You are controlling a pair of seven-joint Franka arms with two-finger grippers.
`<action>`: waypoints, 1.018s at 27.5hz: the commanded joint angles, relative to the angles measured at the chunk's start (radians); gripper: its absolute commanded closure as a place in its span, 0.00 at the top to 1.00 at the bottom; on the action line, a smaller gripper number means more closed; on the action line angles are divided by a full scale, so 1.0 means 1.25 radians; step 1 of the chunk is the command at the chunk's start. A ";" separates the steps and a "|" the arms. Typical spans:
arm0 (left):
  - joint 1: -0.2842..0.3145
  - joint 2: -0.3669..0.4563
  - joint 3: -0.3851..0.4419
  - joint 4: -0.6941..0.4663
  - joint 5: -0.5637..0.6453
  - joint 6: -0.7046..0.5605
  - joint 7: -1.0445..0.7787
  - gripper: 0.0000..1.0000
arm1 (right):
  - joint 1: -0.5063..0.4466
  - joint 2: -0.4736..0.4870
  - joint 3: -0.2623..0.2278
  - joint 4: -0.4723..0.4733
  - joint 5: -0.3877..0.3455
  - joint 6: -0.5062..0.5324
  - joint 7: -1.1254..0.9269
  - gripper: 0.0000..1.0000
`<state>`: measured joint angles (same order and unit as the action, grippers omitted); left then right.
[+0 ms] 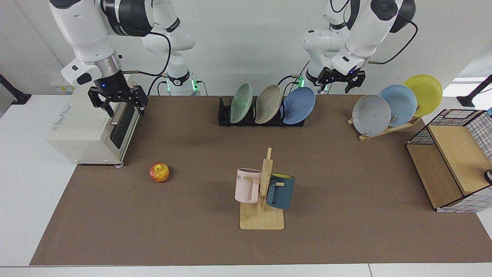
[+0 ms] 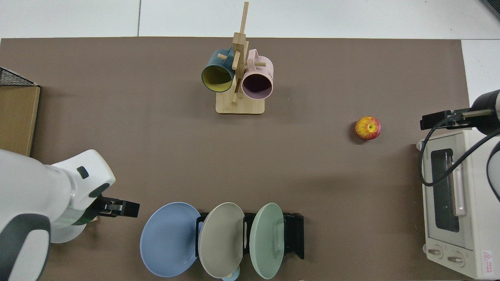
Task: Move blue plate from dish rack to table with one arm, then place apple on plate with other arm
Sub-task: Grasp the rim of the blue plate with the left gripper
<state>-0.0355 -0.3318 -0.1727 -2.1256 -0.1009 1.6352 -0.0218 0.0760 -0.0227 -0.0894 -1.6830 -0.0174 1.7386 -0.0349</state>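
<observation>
Three plates stand in the dish rack (image 1: 230,115) at the far edge of the table (image 1: 346,192); the blue plate (image 1: 299,105), matte periwinkle, round and shallow, leans at the end slot. The left gripper (image 1: 340,80) hovers just beside it, jaws released. The right gripper (image 1: 118,100) waits over a toaster oven (image 1: 77,130), jaws spread. The apple (image 1: 159,172) lies apart. The top view shows the blue plate (image 2: 168,239) overhanging the rack end.

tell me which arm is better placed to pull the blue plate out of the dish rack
The left arm. Its open claw hangs just beside the blue plate, which leans at that end of the dish rack. The right claw, also open, waits over by the toaster oven, nearer the apple.
</observation>
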 commanded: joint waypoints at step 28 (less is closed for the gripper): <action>-0.021 -0.070 -0.106 -0.289 -0.078 0.162 0.009 0.52 | 0.004 -0.014 0.005 -0.013 -0.001 -0.014 0.011 1.00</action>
<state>-0.0495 -0.3820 -0.2903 -2.4484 -0.1808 1.8148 -0.0176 0.0789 -0.0227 -0.0848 -1.6831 -0.0174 1.7287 -0.0349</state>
